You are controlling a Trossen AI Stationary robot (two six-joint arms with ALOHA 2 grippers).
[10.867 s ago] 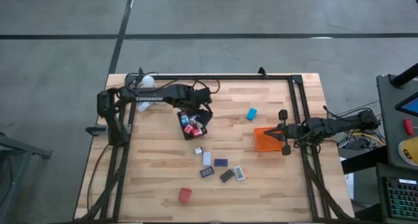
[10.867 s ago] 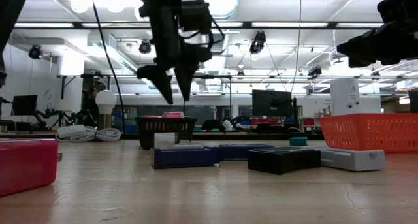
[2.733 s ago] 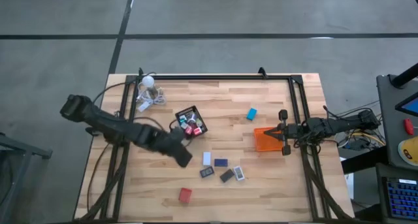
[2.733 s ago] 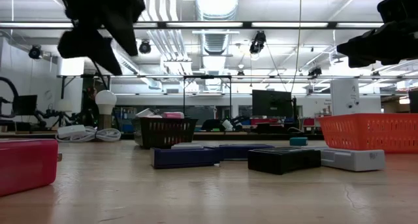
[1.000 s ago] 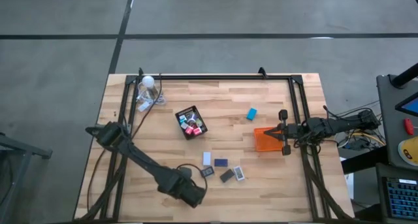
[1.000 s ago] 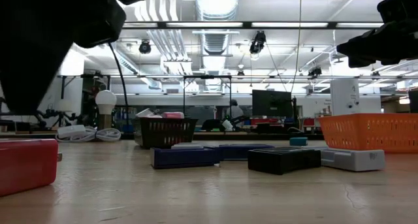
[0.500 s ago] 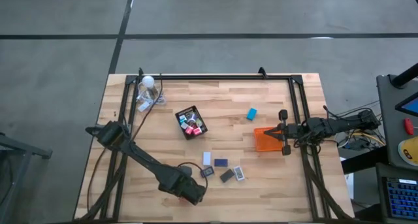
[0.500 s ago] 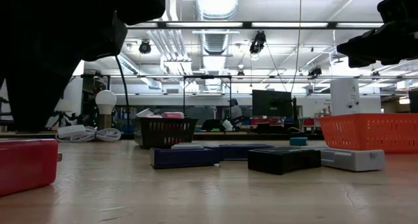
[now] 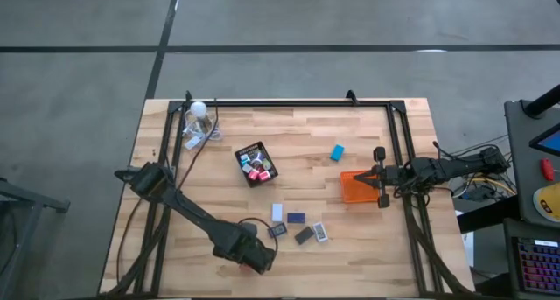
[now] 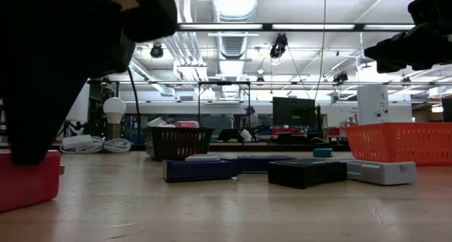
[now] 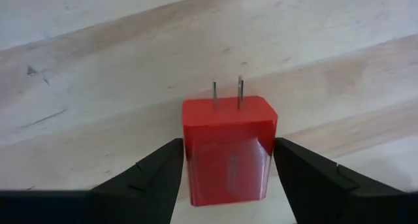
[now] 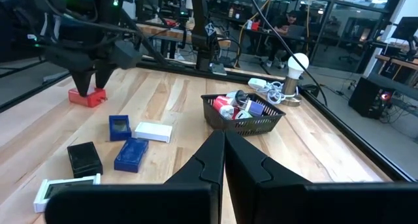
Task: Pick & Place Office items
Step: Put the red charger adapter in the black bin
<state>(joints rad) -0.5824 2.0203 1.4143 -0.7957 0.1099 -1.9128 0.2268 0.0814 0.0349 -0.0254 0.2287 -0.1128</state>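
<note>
Two arms on wood table (image 9: 350, 265). Left arm runs from left edge down to lower centre of high view; left gripper (image 9: 255, 260) sits over the red charger block (image 11: 228, 152), which is hidden under it from above. Left wrist view: both fingers (image 11: 147, 178) flank the block, touching its sides, prongs pointing away, block flat on the table. Low view: block at lower left (image 10: 28, 182), gripper on top of it, so grasping the red block, not lifted.

Right arm waits at right edge, right gripper (image 9: 380, 177) clenched w/ nothing in it, just above orange tray (image 9: 350, 193).

Black mesh tray (image 9: 243, 171), centre of high view, holds red, pink, blue items.

White bulb (image 9: 199, 109) w/ cords, upper left of table.

Loose items lower centre: white block (image 9: 277, 212), blue block (image 9: 296, 219), dark blue-faced piece (image 9: 277, 231), black block (image 9: 304, 235), white-edged flat piece (image 9: 320, 233). Lone teal block (image 9: 337, 152) right of the mesh tray.
</note>
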